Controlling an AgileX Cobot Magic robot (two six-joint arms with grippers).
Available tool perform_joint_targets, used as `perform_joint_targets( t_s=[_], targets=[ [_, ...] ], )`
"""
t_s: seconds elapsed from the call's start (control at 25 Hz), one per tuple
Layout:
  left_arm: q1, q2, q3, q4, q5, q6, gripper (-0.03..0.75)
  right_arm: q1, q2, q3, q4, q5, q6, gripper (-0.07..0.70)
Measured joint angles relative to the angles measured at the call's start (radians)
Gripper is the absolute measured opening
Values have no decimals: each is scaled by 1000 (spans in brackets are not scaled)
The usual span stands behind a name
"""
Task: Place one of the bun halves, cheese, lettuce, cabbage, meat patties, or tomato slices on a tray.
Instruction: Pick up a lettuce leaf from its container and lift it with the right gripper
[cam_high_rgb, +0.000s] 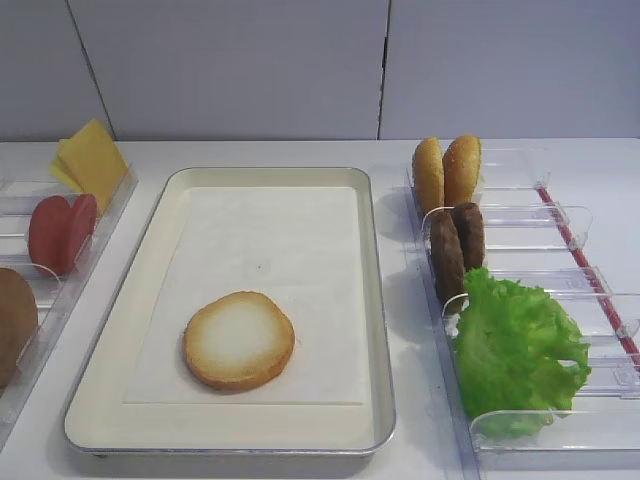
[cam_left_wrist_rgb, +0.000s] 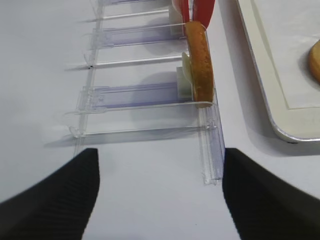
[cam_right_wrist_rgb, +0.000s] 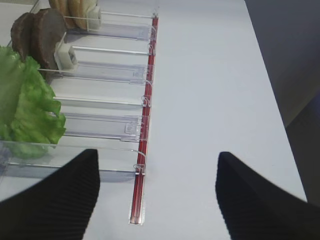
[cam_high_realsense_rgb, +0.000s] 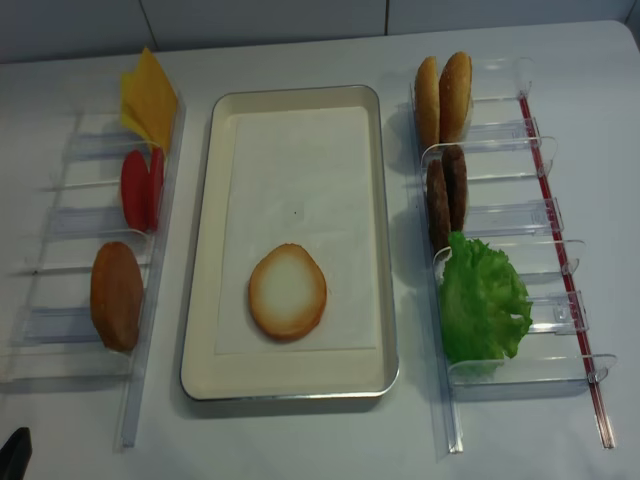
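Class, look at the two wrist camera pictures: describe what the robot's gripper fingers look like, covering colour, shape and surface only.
Only the fingers show. In the right wrist view, the right gripper has two black fingers with a fine ribbed texture, broad at the bottom edge and tapering to rounded tips. The left gripper has matching black ribbed fingers. No cables or markings are visible.

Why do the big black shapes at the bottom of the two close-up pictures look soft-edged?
Right wrist view: the right gripper sits very near the lens, fingers soft-edged. Left wrist view: same for the left gripper. The bun there stays sharp.
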Motion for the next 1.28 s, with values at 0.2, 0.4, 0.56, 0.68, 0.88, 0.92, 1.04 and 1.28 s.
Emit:
perform_joint_targets(
  t_s=[0.2, 0.4, 0.56, 0.68, 0.88, 0.92, 1.04, 1.28],
  targets=[
    [0, 0, 0, 0, 0, 0, 519, 0, 0, 0, 0, 0, 0, 528],
    [0, 0, 0, 0, 0, 0, 519, 0, 0, 0, 0, 0, 0, 528],
    [0, 0, 0, 0, 0, 0, 519, 0, 0, 0, 0, 0, 0, 528],
    [0, 0, 0, 0, 0, 0, 519, 0, 0, 0, 11, 0, 0, 528],
    [0, 0, 0, 0, 0, 0, 519, 0, 1, 0, 72, 0, -27, 528],
    [0, 0, 0, 0, 0, 0, 519, 0, 8, 0, 87, 0, -31, 528],
    [0, 0, 0, 0, 0, 0, 519, 0, 63, -10, 127, 2, -44, 528],
    [0, 0, 0, 0, 0, 0, 519, 0, 207, -91, 297, 4, -125, 528]
  ],
)
